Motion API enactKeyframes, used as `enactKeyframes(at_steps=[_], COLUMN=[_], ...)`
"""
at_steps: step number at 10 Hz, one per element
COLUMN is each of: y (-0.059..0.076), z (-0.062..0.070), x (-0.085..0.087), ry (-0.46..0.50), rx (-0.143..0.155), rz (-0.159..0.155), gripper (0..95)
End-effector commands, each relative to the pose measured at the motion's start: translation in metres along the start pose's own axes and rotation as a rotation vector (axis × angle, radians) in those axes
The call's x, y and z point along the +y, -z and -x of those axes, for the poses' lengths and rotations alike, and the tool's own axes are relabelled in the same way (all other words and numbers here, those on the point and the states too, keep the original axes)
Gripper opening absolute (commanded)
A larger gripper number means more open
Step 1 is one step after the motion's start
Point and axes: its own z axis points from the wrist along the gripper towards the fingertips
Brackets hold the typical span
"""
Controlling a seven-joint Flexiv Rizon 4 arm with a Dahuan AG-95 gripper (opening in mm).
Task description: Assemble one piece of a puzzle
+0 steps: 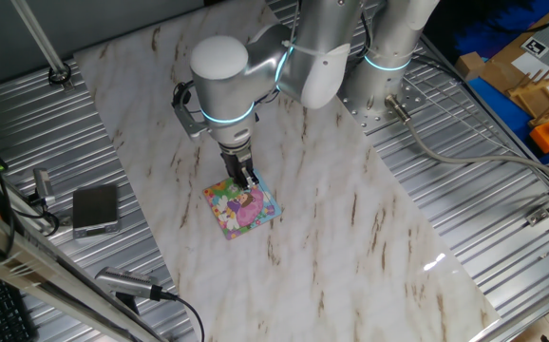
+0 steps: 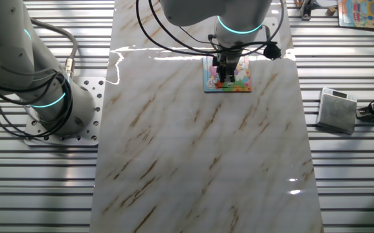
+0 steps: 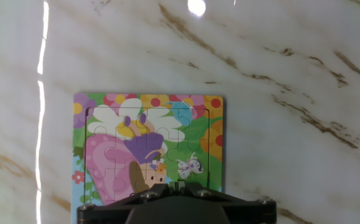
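The puzzle (image 1: 241, 205) lies flat on the marble board, a small square with a pink, purple, yellow and green cartoon picture. It also shows in the other fixed view (image 2: 228, 73) and in the hand view (image 3: 146, 140). My gripper (image 1: 247, 180) stands upright right over it, its fingertips down at the puzzle's surface near one edge (image 2: 226, 80). In the hand view the gripper (image 3: 177, 185) has its jaws drawn together with no visible gap. The piece is hidden; I cannot make it out between the jaws or on the board. The gripper body hides part of the puzzle's far edge.
A grey box (image 1: 95, 209) sits on the ribbed metal table beside the board, also in the other fixed view (image 2: 338, 110). Cables (image 1: 151, 294) lie near the front corner. The arm's base (image 2: 64, 113) stands at the board's side. A blue tray with wooden parts (image 1: 531, 81) is at the far right.
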Motion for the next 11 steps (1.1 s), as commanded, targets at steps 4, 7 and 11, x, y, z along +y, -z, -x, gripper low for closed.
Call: enactKeyframes(at_steps=[4, 7, 11], y=[-0.0014, -0.0017, -0.0018], z=[-0.0016, -0.0019, -0.0021], x=[0.0023, 0.0024, 0.0024], ry=[-0.001, 0.001, 0.003], rx=[-0.002, -0.002, 0.0], rz=[-0.001, -0.002, -0.004], gripper=[0.0, 0.0, 0.0])
